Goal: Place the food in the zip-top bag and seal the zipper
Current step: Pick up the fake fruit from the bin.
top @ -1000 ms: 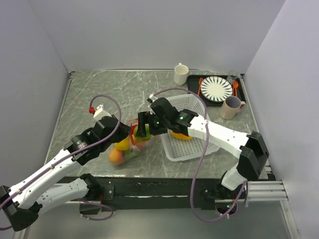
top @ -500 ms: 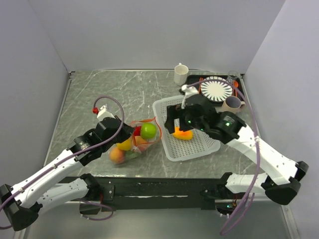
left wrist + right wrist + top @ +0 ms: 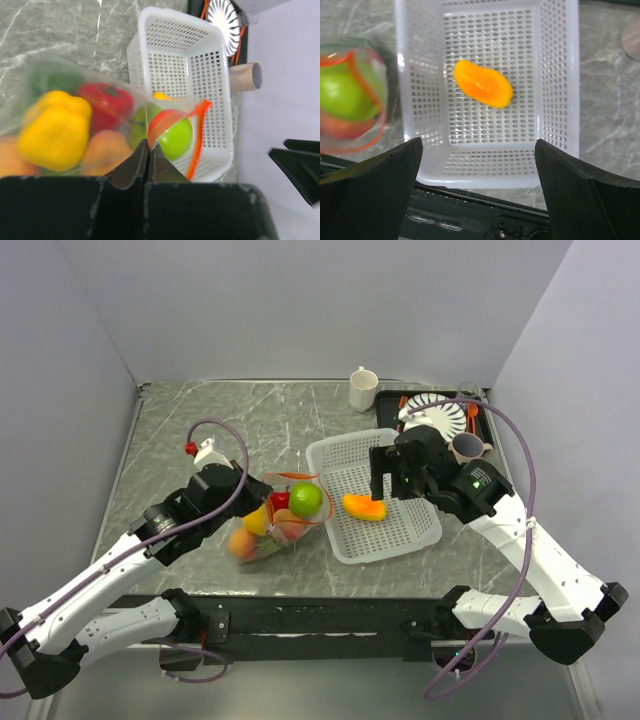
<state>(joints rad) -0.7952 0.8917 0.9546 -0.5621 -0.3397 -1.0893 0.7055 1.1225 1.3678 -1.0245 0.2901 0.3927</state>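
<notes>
The clear zip-top bag (image 3: 268,530) lies left of the basket, holding a green apple (image 3: 305,499), a yellow pepper (image 3: 55,130), a red piece (image 3: 107,102) and a peach (image 3: 102,152). Its orange-red zipper (image 3: 197,132) loops around the open mouth. My left gripper (image 3: 148,145) is shut on the bag's mouth edge and holds it up. The orange piece (image 3: 364,507) lies in the white mesh basket (image 3: 420,530); it also shows in the right wrist view (image 3: 483,84). My right gripper (image 3: 385,472) hangs above the basket, open and empty.
A white mug (image 3: 363,389) stands at the back. A black tray (image 3: 400,423) with a striped plate (image 3: 436,418) and a beige mug (image 3: 464,452) sit at the back right. The table's front edge (image 3: 470,200) is just below the basket.
My right gripper has pulled away from the bag and swung right, over the basket. The green apple is now in the bag. My left gripper has lifted the bag's mouth a little.
</notes>
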